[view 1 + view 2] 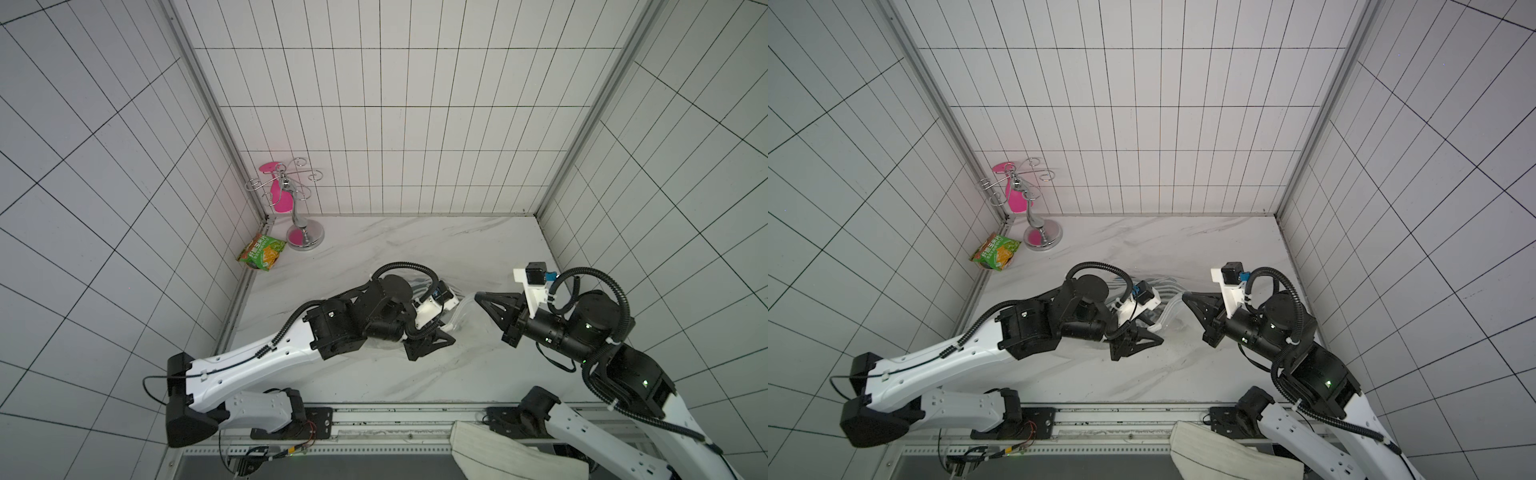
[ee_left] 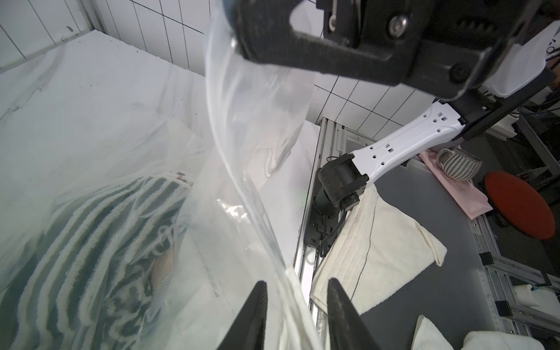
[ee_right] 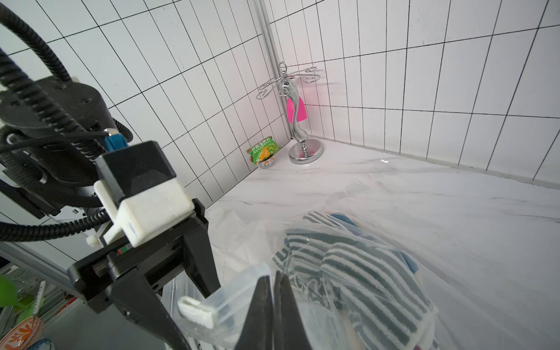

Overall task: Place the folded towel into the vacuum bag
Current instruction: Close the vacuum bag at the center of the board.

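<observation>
The vacuum bag [image 1: 462, 311] lies crinkled and transparent on the marble table between my two grippers. The folded towel [image 3: 357, 266], striped dark green and white, sits inside the bag [image 2: 242, 121], and a patch of it [image 1: 1169, 286] shows behind my left wrist. My right gripper [image 3: 274, 277] is shut on the bag's zip-seal edge and holds it lifted, beside the white slider clip [image 3: 197, 310]. My left gripper [image 2: 297, 286] stands open, and the bag's edge strip runs loose between its fingers [image 2: 257, 303]. In both top views the grippers [image 1: 449, 337] [image 1: 478, 296] are close together.
A green snack packet [image 1: 262, 251] and a chrome hook stand [image 1: 305, 232] with a pink piece hanging on it occupy the back left corner. A cream cloth [image 1: 498, 453] hangs over the front rail by the right arm's base. Tiled walls close three sides.
</observation>
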`<act>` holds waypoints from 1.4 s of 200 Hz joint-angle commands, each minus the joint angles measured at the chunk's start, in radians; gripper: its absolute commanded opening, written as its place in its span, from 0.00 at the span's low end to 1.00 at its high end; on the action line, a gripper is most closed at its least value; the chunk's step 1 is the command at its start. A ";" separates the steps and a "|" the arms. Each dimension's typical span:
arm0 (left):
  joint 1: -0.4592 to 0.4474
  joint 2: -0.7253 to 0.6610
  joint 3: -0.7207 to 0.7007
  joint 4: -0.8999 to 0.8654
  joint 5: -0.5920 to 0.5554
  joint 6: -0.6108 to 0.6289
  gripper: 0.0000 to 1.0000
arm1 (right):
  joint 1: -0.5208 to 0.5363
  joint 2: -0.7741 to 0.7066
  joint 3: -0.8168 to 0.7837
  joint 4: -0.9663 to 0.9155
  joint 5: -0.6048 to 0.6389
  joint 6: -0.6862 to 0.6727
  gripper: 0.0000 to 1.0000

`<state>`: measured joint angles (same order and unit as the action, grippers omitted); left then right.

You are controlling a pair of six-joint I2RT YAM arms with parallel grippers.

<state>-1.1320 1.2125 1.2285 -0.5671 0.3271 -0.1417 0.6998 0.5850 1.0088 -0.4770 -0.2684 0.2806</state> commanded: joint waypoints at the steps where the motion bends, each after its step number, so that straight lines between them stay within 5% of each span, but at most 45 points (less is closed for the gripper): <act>1: -0.016 -0.013 -0.022 0.065 -0.083 -0.078 0.35 | -0.006 -0.006 0.026 0.106 0.003 0.022 0.00; 75: -0.022 -0.056 -0.071 0.186 -0.232 -0.192 0.36 | -0.006 -0.004 0.013 0.120 0.004 0.037 0.00; 230: -0.054 -0.110 -0.131 0.267 -0.246 -0.258 0.34 | -0.006 0.008 0.022 0.120 0.011 0.034 0.00; 280: -0.055 -0.069 -0.150 0.256 -0.222 -0.249 0.06 | -0.005 -0.004 0.024 0.123 0.037 0.040 0.00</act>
<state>-1.1824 1.1332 1.1000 -0.3119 0.1055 -0.4007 0.6998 0.5995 1.0088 -0.4416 -0.2600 0.3073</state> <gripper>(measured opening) 0.111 0.047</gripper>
